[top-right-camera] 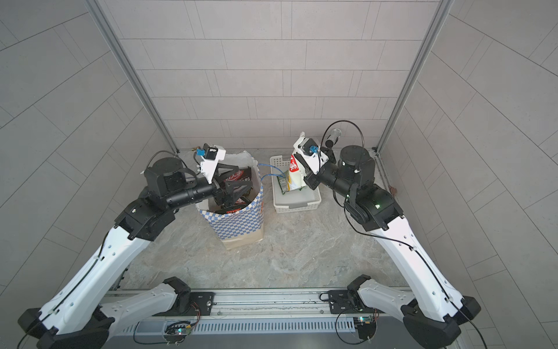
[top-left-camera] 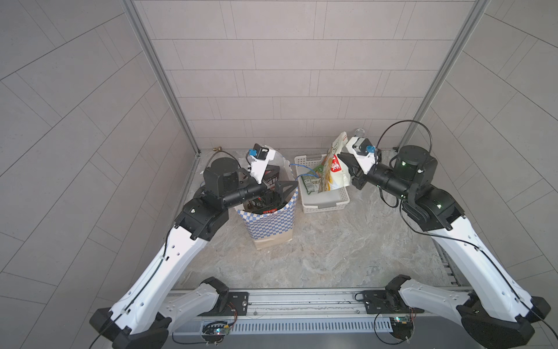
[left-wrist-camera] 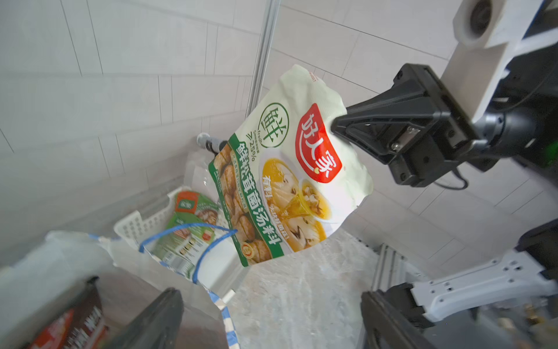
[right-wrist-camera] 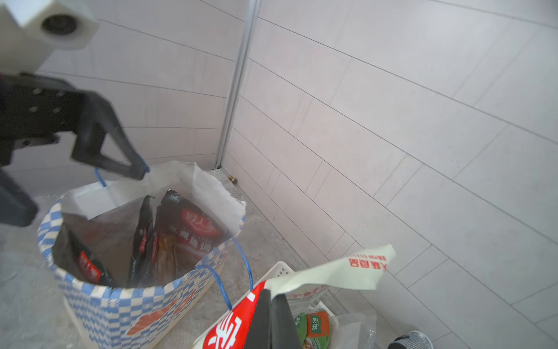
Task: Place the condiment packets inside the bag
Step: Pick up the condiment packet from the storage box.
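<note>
Left wrist view: right end effector clamps a cream packet by one edge, its long axis hanging down over the basket. The bag stands to its left, beneath the left end effector, spread wide and holding dark packets.

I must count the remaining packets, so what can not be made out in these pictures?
Inside the bag: the left gripper covers part of its mouth in both top views; its wall hides the lower packets in the right wrist view.
The basket floor: partly behind the cream packet in the right gripper, top views.
</note>
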`<action>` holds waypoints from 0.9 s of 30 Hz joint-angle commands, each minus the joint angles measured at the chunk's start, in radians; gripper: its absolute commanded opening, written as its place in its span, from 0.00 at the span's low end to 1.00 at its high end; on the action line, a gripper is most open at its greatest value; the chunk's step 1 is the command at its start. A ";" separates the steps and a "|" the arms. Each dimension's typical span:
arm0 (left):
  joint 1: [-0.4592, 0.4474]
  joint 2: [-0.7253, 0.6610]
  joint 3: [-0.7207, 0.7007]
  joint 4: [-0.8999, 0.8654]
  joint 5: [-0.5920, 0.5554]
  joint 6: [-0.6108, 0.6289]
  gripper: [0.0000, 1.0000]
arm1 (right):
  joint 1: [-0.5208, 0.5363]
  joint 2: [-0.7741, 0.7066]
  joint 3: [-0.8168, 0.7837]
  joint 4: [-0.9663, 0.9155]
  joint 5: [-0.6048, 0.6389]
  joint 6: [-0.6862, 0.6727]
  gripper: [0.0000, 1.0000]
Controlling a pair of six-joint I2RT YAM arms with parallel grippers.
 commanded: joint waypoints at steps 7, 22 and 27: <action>-0.055 0.041 0.034 0.148 0.212 0.333 0.95 | 0.081 -0.119 0.128 -0.366 -0.268 -0.262 0.00; -0.272 0.312 0.246 -0.082 0.406 0.353 0.92 | 0.091 -0.220 0.057 -0.466 -0.382 -0.300 0.00; -0.290 0.409 0.350 -0.188 0.431 0.360 0.80 | 0.093 -0.244 0.053 -0.486 -0.392 -0.301 0.00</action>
